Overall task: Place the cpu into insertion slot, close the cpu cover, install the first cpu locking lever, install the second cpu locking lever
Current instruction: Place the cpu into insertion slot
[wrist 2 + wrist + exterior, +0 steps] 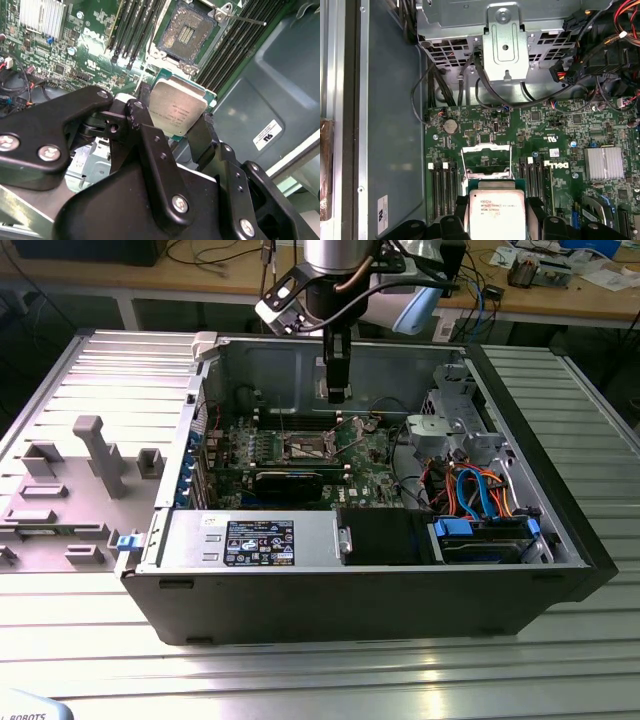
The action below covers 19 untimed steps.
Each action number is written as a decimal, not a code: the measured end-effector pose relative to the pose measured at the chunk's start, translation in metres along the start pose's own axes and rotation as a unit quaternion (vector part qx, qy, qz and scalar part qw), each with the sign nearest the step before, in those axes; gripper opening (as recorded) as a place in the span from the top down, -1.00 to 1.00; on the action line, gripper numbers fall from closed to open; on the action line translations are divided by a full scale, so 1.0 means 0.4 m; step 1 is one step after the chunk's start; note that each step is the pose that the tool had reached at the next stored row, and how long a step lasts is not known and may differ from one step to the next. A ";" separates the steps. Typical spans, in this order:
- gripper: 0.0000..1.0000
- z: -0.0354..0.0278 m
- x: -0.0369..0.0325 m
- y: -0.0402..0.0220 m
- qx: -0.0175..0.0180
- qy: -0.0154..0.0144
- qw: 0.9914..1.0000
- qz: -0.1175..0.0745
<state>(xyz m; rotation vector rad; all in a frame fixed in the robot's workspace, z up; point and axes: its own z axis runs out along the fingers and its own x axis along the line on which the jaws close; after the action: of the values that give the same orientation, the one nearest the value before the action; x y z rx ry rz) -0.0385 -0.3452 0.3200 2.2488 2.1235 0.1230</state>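
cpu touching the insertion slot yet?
Apart. In the second wrist view the cpu sits clamped in the claw, with a stretch of green board visible between it and the open insertion slot.

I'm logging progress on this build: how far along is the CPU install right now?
Nothing is finished yet. In hand: the black claw grips the small square silver-topped cpu above the green motherboard. Left: the square insertion slot lies bare with its dark centre showing, the thin silver cpu cover stands open, and a thin metal locking lever juts out unlatched.
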 end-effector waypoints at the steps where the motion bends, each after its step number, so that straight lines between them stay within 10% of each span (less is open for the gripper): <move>1: -0.08 0.000 0.000 0.000 0.000 0.000 1.000 0.000; 19: -0.08 0.018 0.000 -0.010 0.000 0.001 1.000 -0.023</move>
<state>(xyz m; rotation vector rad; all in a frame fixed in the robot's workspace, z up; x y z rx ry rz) -0.0421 -0.3449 0.3125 2.1991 2.1750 0.1222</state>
